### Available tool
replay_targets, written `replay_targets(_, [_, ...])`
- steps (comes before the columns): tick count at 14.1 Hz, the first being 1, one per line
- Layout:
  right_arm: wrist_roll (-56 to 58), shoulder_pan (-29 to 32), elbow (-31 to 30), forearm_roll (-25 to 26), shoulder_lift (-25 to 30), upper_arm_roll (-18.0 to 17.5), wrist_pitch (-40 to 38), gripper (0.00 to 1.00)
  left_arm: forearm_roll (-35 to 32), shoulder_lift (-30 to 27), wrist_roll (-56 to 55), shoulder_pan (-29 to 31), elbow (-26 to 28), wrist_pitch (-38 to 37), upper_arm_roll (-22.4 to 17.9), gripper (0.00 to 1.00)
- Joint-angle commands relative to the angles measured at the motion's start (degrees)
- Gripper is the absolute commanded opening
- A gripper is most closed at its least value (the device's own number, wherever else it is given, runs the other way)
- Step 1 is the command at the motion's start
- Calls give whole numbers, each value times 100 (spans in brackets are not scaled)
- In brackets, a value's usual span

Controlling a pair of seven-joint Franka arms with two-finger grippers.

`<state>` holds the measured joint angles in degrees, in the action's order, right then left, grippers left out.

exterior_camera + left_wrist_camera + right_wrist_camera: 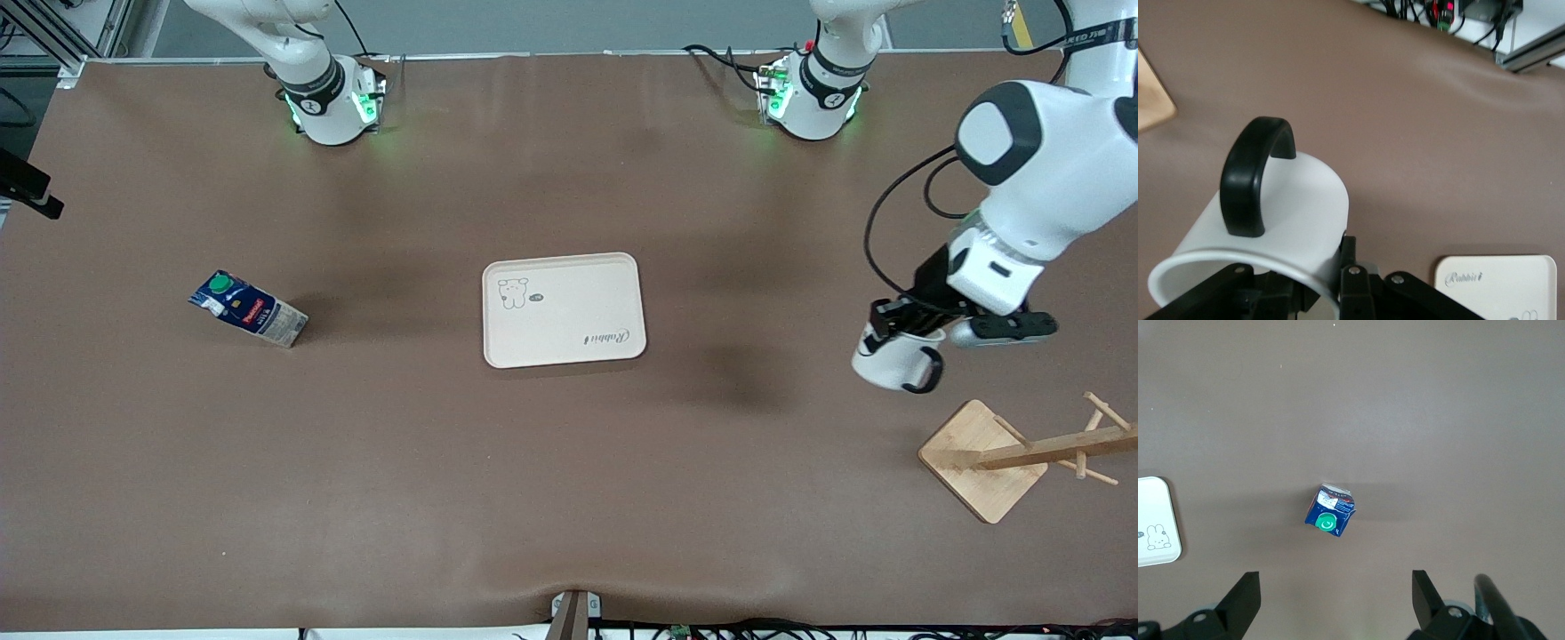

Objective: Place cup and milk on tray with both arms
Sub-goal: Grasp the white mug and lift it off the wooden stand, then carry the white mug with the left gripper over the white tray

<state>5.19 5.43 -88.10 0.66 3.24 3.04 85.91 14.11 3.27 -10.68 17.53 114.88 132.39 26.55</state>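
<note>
My left gripper is shut on the rim of the cup, a white mug with a black handle, and holds it tilted in the air over the table at the left arm's end, beside the wooden rack. In the left wrist view the cup fills the space at the gripper. The cream tray lies mid-table and is bare. The milk stands toward the right arm's end. My right gripper is open and empty, high over the milk; only its finger end shows at the left edge of the front view.
A wooden rack with pegs stands near the cup, nearer the front camera; its base corner shows in the left wrist view. The tray also shows in the left wrist view and in the right wrist view.
</note>
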Motion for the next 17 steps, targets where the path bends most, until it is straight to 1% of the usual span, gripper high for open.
replay_targets(1, [26,73,135,-93,-52,-32,-100,100,-618,331,-915,-126,-325,-327,342,0])
replay_targets(3, [17,81,144,-84,-52,-32,-100,100,-918,429,-1347,-416,-335,-423,360,0])
replay_targets(6, [17,81,135,-93,-52,-32,-100,100,-945,499,-1681,-837,-361,-783,360,0])
replay_targets(8, [17,73,135,-93,-52,-32,-100,100,-945,648,-2137,-1041,-536,-950,360,0])
replay_targets(9, [17,73,135,-93,-52,-32,-100,100,-1024,857,-2357,-1154,-719,-1108,360,0])
replay_targets(10, [17,73,135,-93,-52,-32,-100,100,-1311,1112,-2716,-1347,-948,-1292,360,0])
replay_targets(12, [17,81,135,-93,-52,-32,-100,100,-1927,1657,-3769,-1786,-1457,-1618,360,0])
replay_targets(13, [17,81,135,-93,-52,-32,-100,100,-2069,1877,-4105,-1962,-1660,-1750,351,0])
replay_targets(15, [17,81,135,-93,-52,-32,-100,100,-2105,2203,-4415,-2200,-1889,-1769,342,0])
replay_targets(17, [17,81,135,-93,-52,-32,-109,100,-2132,2362,-4644,-2491,-1943,-1769,281,0])
